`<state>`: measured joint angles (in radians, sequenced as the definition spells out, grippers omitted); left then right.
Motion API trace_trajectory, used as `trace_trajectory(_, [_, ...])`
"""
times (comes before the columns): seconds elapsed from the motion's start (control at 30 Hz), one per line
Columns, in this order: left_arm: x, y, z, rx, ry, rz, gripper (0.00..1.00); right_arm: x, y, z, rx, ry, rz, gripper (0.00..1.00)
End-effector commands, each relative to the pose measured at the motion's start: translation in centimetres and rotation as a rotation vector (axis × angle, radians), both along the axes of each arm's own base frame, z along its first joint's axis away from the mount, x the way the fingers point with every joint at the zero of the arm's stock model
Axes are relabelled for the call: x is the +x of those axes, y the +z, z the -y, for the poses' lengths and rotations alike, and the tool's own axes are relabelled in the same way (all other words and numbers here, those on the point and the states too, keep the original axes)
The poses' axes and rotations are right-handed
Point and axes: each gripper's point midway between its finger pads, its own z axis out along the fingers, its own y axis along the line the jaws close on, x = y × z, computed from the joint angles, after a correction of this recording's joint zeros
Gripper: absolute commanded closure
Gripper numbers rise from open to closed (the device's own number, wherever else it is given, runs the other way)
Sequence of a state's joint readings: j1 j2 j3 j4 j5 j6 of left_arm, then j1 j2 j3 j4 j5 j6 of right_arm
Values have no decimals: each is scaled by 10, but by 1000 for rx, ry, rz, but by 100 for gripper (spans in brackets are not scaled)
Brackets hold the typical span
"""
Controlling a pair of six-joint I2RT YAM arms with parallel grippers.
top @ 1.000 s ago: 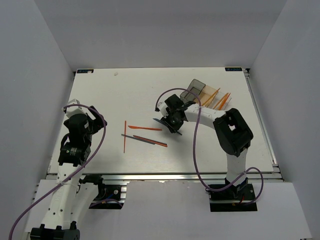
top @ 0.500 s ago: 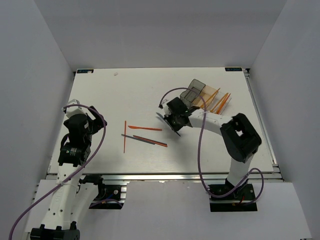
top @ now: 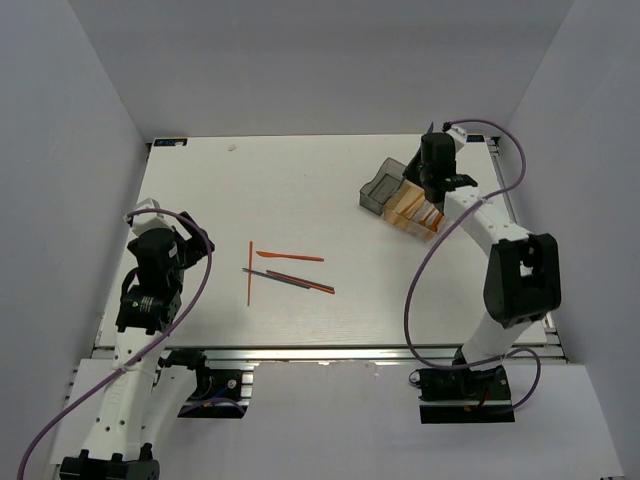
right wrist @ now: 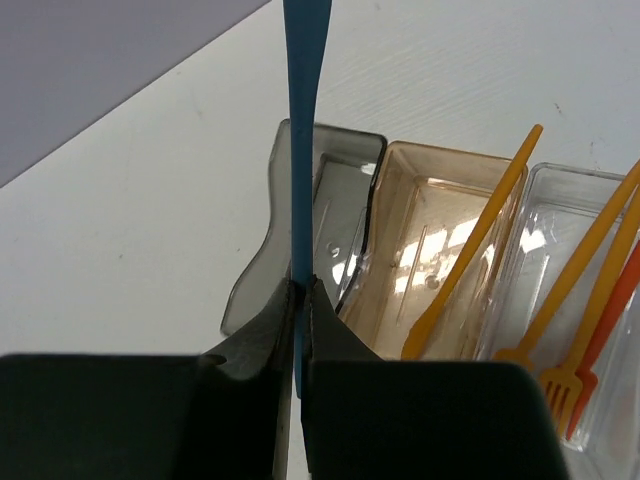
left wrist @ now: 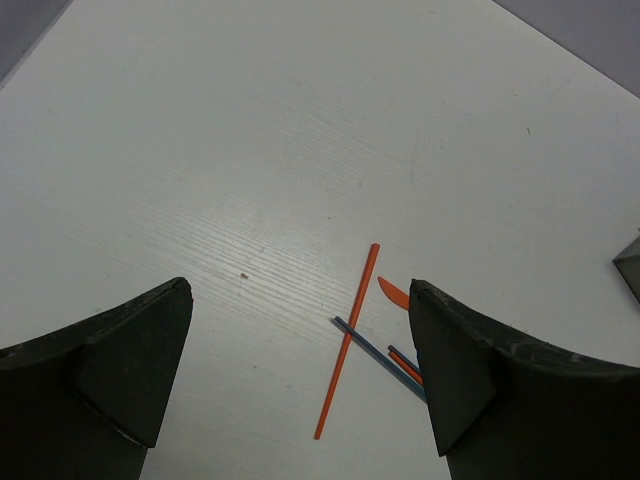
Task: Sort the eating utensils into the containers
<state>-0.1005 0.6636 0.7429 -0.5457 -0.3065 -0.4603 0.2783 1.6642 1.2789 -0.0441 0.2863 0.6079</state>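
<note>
My right gripper (top: 425, 172) (right wrist: 300, 290) is shut on a thin blue utensil (right wrist: 303, 120), which stands upright between the jaws. It hangs over the containers at the back right, by the near wall of the smoky dark bin (top: 382, 188) (right wrist: 335, 200). The amber bin (top: 410, 210) (right wrist: 430, 250) holds an orange utensil (right wrist: 480, 240). The clear bin (right wrist: 560, 260) holds orange forks (right wrist: 590, 270). Mid-table lie an orange stick (top: 250, 271) (left wrist: 347, 340), an orange knife (top: 290, 257), and a dark blue stick beside a red one (top: 298, 281) (left wrist: 385, 355). My left gripper (top: 165, 245) (left wrist: 300, 370) is open and holds nothing, left of these.
The table's right edge (top: 520, 230) runs just beyond the bins, and grey walls close in on both sides. My right arm's purple cable (top: 415, 290) loops over the table's right half.
My right gripper closed on the blue utensil mid-table and carried it back and right to above the bins. The left arm has not moved.
</note>
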Motion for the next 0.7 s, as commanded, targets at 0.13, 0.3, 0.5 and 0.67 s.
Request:
trace_trajectory(0.13, [0,2,1,4,-6,12,2,28,-30,19,17,-193,-65,100])
trace_trajectory(0.3, [1,2,1,4,-9,11,2,25,-58,21,-11,-185,-102,100])
trace_trajectory(0.5, [1,0,1,4,-9,6,2,17,-80,21,-26,-169,-151,100])
trace_trajectory(0.67, [1,1,2,4,-9,6,2,8,-98,22,-22,-163,-172,100])
